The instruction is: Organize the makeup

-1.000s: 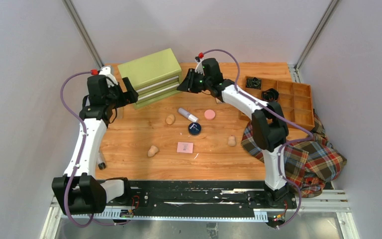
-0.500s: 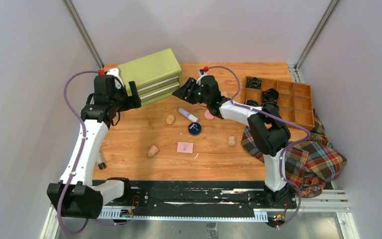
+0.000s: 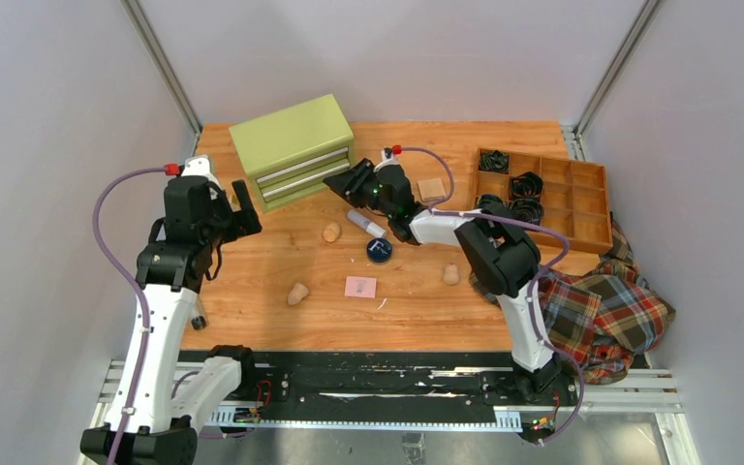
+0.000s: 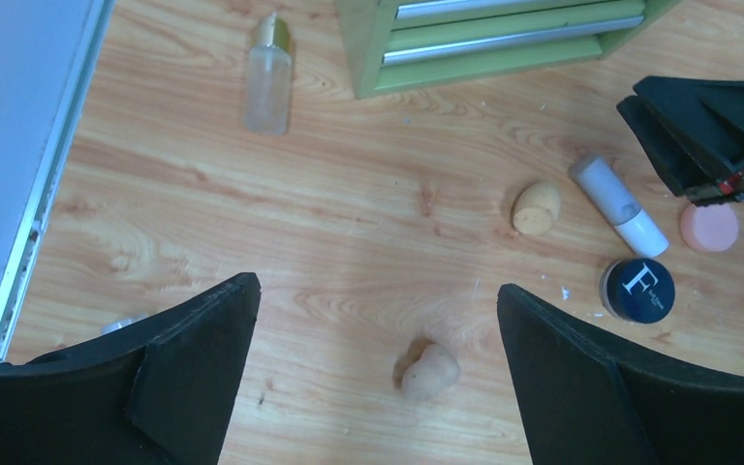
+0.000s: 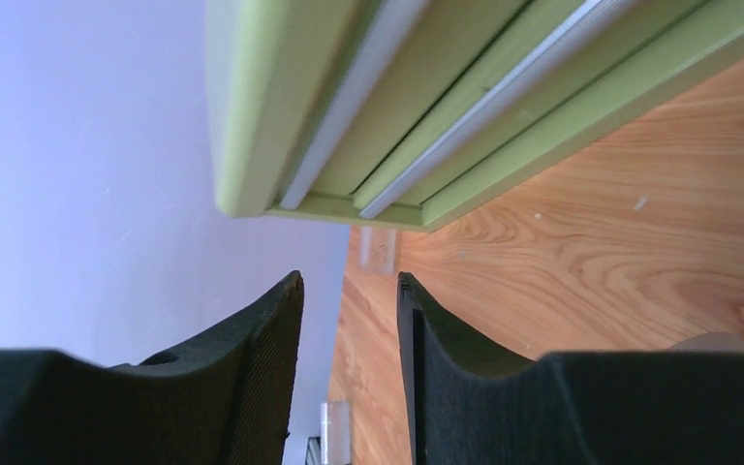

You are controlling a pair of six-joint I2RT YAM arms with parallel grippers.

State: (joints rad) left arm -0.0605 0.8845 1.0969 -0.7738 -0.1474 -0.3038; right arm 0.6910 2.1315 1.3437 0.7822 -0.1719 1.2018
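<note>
My left gripper (image 3: 244, 215) hangs open and empty over the table's left part; in its wrist view (image 4: 376, 291) a tan egg-shaped sponge (image 4: 430, 371) lies between the jaws, well below. My right gripper (image 3: 341, 184) is open with a narrow gap, empty, close to the front of the green drawer chest (image 3: 291, 145), its drawers shut (image 5: 397, 97). On the table lie a white tube (image 3: 366, 224), a navy compact (image 3: 379, 251), a pink square pad (image 3: 359, 287), three sponges (image 3: 331, 232) (image 3: 297, 293) (image 3: 451, 275) and a tan square (image 3: 432, 188). A pink disc (image 4: 709, 228) and a clear bottle (image 4: 268, 73) show in the left wrist view.
An orange compartment tray (image 3: 581, 194) holding black coiled bands stands at the right. A plaid cloth (image 3: 601, 300) hangs over the table's right edge. Another clear bottle (image 3: 198, 315) lies at the left edge. Grey walls close the back and sides.
My left gripper has drawn back from the chest toward the near left. My right gripper has moved down and left along the chest's front; its arm now hides the pink disc from above.
</note>
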